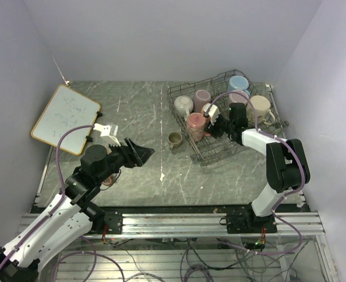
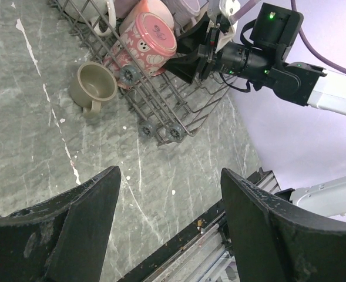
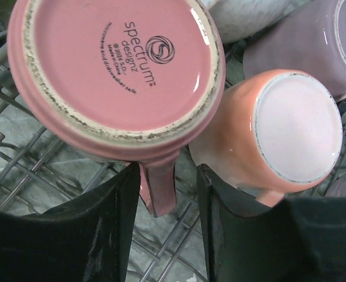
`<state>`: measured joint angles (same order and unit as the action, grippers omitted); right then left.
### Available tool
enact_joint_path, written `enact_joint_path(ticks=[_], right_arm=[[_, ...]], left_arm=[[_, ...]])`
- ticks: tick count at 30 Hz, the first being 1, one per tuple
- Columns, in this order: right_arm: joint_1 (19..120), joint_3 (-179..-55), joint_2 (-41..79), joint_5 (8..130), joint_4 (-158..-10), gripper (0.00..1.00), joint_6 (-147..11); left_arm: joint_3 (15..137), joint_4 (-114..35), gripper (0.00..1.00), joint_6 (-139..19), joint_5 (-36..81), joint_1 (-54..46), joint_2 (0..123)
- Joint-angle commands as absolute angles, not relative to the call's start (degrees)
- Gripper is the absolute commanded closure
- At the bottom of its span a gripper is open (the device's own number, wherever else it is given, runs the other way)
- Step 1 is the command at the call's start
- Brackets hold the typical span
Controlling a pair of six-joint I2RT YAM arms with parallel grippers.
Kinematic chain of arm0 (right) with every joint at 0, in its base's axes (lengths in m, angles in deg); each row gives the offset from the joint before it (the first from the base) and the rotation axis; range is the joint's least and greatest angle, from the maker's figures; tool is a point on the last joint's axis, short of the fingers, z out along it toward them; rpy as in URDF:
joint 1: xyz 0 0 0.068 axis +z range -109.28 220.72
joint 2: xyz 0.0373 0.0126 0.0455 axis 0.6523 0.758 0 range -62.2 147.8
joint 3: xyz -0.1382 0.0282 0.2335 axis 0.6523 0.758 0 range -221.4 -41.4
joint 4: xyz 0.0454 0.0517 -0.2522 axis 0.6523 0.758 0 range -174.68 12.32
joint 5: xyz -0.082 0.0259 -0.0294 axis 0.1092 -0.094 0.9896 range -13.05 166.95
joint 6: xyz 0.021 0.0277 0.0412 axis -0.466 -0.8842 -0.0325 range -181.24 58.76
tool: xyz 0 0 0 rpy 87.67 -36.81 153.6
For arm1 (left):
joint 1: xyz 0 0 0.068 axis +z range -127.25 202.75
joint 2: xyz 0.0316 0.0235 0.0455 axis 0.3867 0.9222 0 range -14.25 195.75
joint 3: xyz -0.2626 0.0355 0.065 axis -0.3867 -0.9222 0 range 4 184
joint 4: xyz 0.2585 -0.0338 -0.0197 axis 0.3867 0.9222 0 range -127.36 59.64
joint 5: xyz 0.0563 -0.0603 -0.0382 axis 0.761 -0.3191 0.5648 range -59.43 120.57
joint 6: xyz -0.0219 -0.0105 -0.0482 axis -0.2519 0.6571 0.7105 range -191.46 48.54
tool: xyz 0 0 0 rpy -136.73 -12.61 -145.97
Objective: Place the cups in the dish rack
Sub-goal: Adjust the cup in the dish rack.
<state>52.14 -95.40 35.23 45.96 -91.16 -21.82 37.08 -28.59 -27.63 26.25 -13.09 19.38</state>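
The grey marbled table (image 1: 143,111) fills the middle of the top view. At its upper right sits the dish rack (image 1: 222,150), with mugs across its far half and bare wire at its near end. A wood-framed whiteboard (image 1: 66,119) is at the left edge. The left gripper (image 1: 143,155) hovers over the table at centre left, jaws wide apart and empty. The right gripper (image 3: 168,169) reaches into the rack, fingers apart on either side of the handle of the pink mug (image 3: 117,59), with a gap showing on the handle's right. That mug is base-up. A peach mug (image 3: 296,126) sits just beside it, also base-up, and a mauve mug (image 3: 302,41) is at the upper right. A small olive mug (image 1: 174,139) stands upright on the table just left of the rack.
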Motion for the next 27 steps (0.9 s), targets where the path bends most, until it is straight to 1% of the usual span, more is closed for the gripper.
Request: enact_joint_path(ticks=[1, 6, 9, 14, 23, 27], right_arm=[[52.8, -96.3, 32.6, 45.4, -91.1, 0.56, -21.3], [52.8, -96.2, 29.9, 45.5, -90.6, 0.56, -21.9], [52.5, -97.0, 28.5, 45.6, -88.6, 0.50, -21.6], [51.0, -97.4, 25.9, 43.0, -85.6, 0.47, -20.8], [46.1, -97.8, 21.1, 31.1, -79.3, 0.48, -17.9], [44.4, -96.9, 20.9, 26.1, -76.5, 0.49, -12.6]], left_arm=[[37.0, -30.3, 0.21, -29.0, 24.7, -13.3, 19.6], [37.3, -29.5, 0.21, -29.5, 25.1, -13.3, 19.4], [37.7, -28.6, 0.21, -29.8, 25.4, -13.3, 19.0], [38.0, -27.4, 0.21, -30.3, 25.9, -13.3, 18.6], [39.4, -24.5, 0.21, -32.2, 27.5, -13.2, 18.5], [40.3, -23.1, 0.21, -33.1, 27.8, -13.3, 19.4]])
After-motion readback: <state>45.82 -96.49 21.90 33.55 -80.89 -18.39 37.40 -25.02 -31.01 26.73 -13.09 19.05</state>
